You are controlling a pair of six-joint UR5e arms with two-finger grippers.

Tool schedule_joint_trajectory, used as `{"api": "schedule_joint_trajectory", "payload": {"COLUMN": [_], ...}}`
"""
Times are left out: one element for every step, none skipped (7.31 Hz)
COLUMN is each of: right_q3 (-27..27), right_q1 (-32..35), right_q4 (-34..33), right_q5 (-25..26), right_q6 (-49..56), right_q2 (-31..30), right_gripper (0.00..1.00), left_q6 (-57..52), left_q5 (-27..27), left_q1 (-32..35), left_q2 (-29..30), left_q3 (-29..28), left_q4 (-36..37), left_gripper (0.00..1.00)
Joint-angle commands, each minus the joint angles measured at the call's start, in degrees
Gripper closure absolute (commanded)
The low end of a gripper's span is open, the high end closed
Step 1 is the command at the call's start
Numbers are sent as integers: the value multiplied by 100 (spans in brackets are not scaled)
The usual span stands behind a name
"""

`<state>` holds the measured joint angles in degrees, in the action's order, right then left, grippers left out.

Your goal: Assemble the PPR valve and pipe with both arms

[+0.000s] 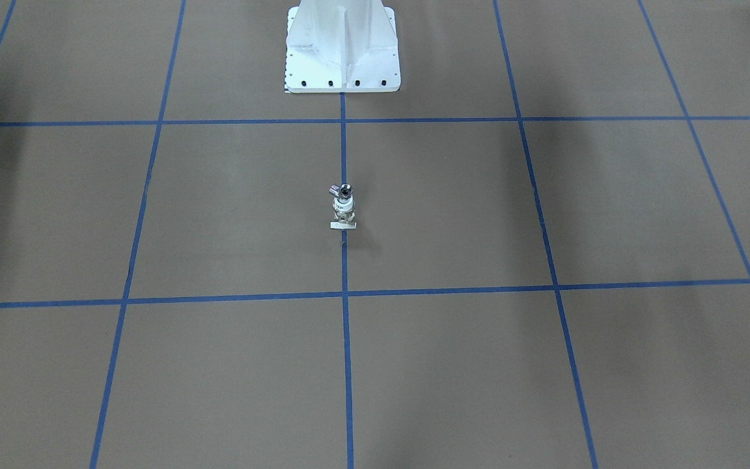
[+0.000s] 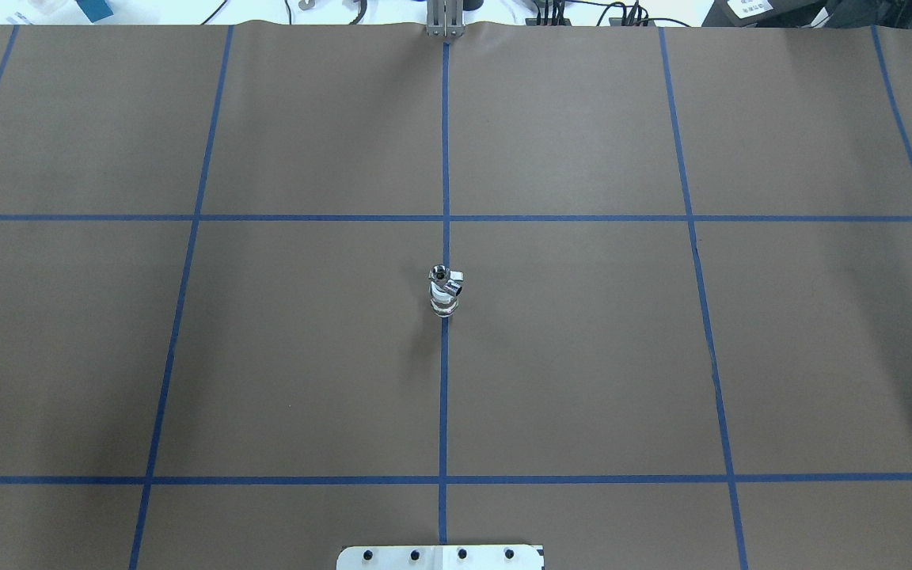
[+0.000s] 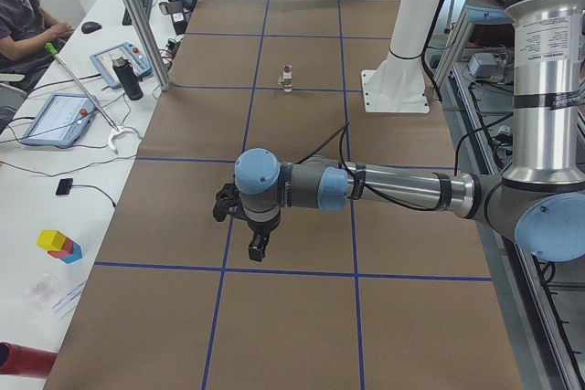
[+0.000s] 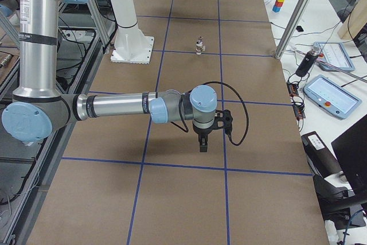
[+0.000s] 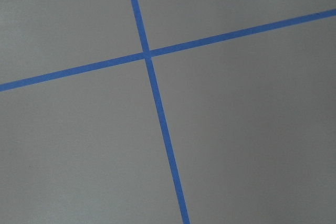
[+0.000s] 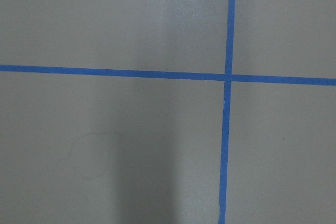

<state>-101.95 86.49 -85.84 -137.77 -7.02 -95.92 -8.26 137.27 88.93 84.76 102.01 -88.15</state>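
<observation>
A small white and chrome valve with pipe piece (image 1: 344, 207) stands upright on the centre blue line of the brown table; it also shows in the overhead view (image 2: 446, 291) and both side views (image 3: 287, 78) (image 4: 199, 45). My left gripper (image 3: 259, 248) points down over the table's left end, far from the valve. My right gripper (image 4: 203, 144) points down over the right end, also far from it. Each shows only in a side view, so I cannot tell whether they are open or shut. Both wrist views show only brown paper and blue tape.
The white bolted pedestal (image 1: 342, 52) stands at the robot's side of the table, behind the valve. A side desk holds tablets (image 3: 55, 118), a black bottle (image 3: 130, 79) and coloured blocks (image 3: 58, 246). An operator (image 3: 20, 15) sits there.
</observation>
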Motion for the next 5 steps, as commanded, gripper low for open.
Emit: {"api": "schedule_joint_trajectory", "payload": {"right_q3": [-62,-88,-106,-106,-176], "right_q1": [-227,-342,-378,-379,-361], "right_q4": [-11,-20,-281,-719,-819], "right_q5": [117,153,162,162,162], "right_q6": [-71,-176,-186,-134,-90], "right_q2": [56,99,170,388,373], "right_gripper": [0,0,0,0,0], "left_q6": [445,596,562,553,553], "left_q5": [2,-42,-51,-42,-51], "left_q1": [-33,-69,-86,-95,-95], "left_q2": [67,154,138,120,103], "left_q3": [135,118,100,100,82], "left_q4": [-9,-9,-9,-18,-18], "left_gripper": [0,0,0,0,0]}}
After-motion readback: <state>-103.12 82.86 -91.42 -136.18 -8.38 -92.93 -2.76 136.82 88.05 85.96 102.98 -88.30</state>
